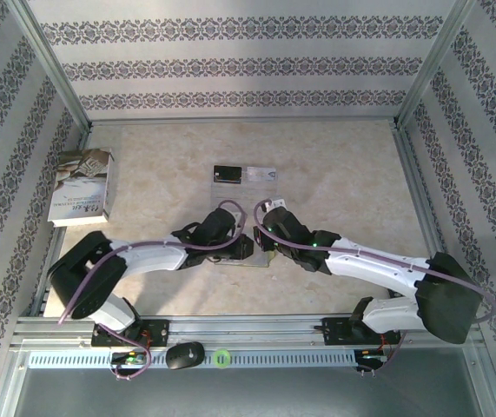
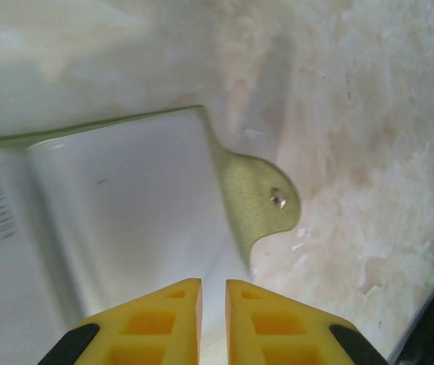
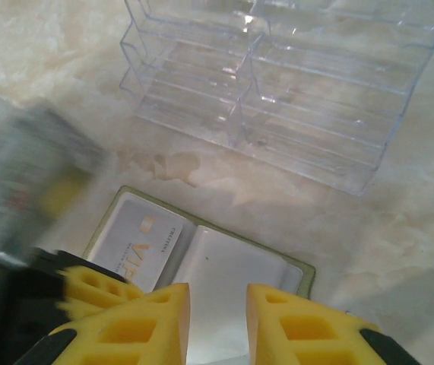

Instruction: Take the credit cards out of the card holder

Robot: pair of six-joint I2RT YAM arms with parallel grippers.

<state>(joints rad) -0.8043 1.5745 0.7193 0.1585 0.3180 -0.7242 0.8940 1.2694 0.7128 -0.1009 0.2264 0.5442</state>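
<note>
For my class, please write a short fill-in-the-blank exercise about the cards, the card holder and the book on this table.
1. In the top view, the black card lies just ___ of the silvery-white card.
2. The card holder lies ___ on the table, its inner pockets showing.
3. In the top view, the book lies on the table's ___ side.
Missing words: left; open; left.
</note>
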